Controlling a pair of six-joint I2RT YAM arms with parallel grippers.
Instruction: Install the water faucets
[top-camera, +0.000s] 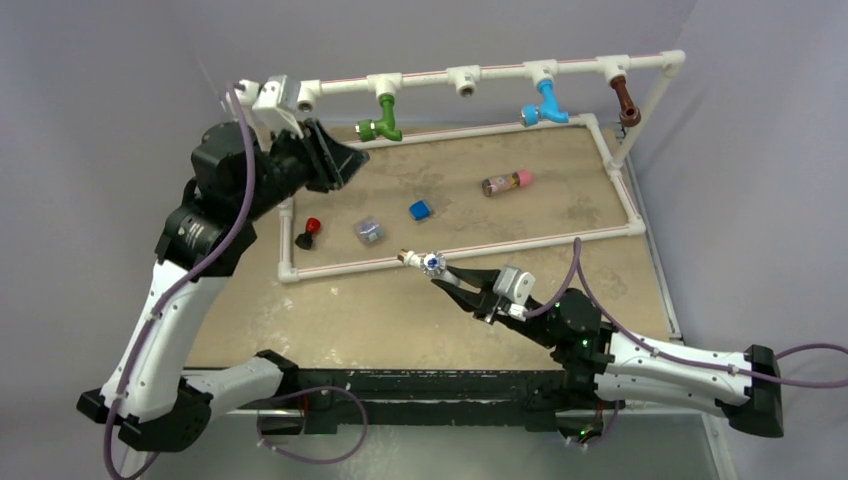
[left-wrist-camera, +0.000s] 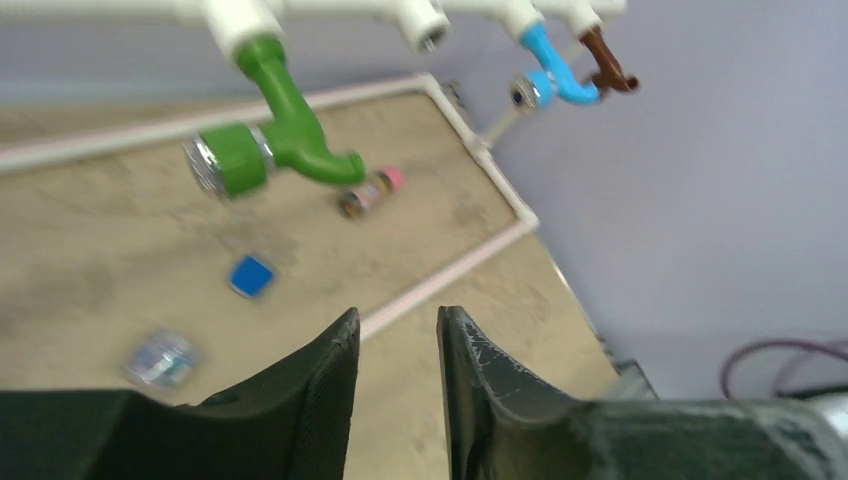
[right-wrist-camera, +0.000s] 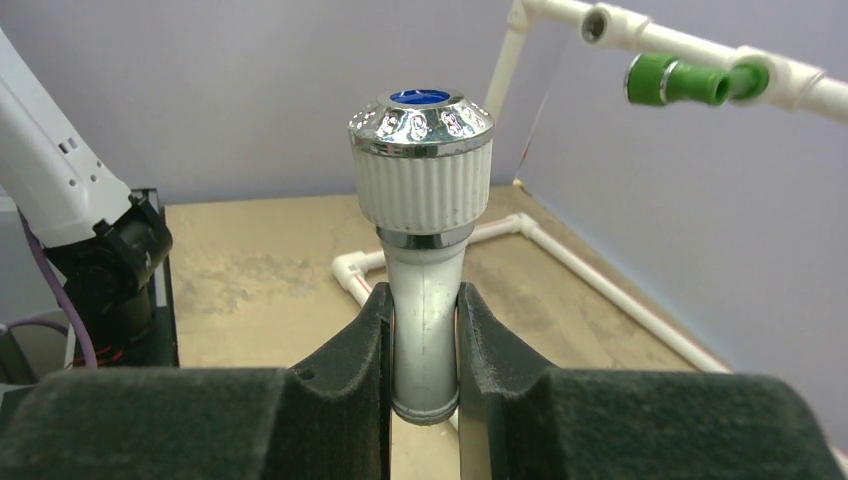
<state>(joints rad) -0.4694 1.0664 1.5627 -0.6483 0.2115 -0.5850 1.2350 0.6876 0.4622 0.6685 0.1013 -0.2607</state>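
Note:
My right gripper is shut on the white faucet, held above the front pipe of the frame; its chrome knob with a blue cap points up. The green faucet, the blue faucet and the brown faucet hang from T-fittings on the white top pipe. One fitting between green and blue is empty. My left gripper is open and empty, raised near the rail's left end.
Inside the white floor frame lie a small blue cube, a clear grey block, a red and black piece and a small bottle with a pink cap.

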